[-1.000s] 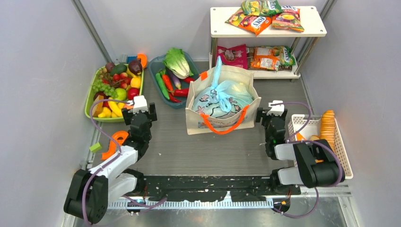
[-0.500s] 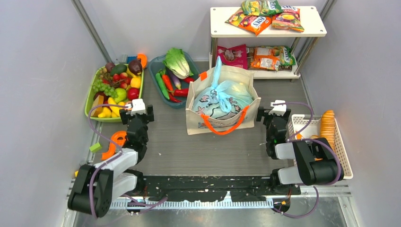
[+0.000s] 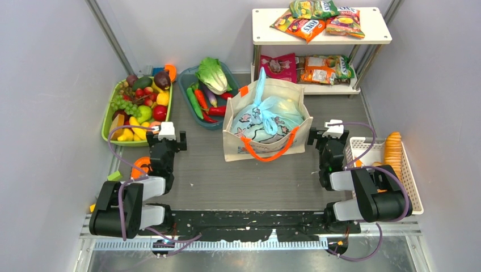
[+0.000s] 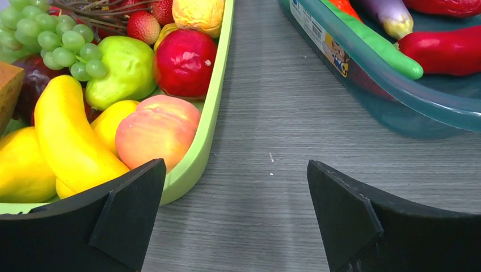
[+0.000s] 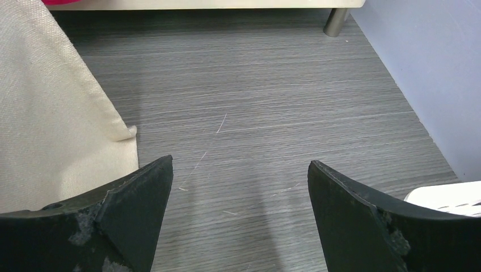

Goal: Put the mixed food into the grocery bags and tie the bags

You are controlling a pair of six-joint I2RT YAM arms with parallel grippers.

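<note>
The canvas tote stands upright in the middle of the worktop, nearer the far edge. Its long side runs parallel to that edge and one orange handle hangs over its near wall. Inside it sits the light-blue plastic bag, knotted, with its tied tail pointing toward the far edge; only the top view shows the bag and the knot. The right wrist view catches just the tote's plain beige side wall. That wall lies left of the right pincer, which is spread wide over bare worktop, close beside the tote but apart from it. The left pincer, also wide and holding nothing, sits well left of the tote. Its view shows the rim of the green tray of fruit on one side and the teal tray on the other. From above, a cabbage lies in the teal tray, lengthwise from near to far. Snack packets lie on both levels of the shelf at the far right corner. A white mesh basket with bread sits at the right edge.
</note>
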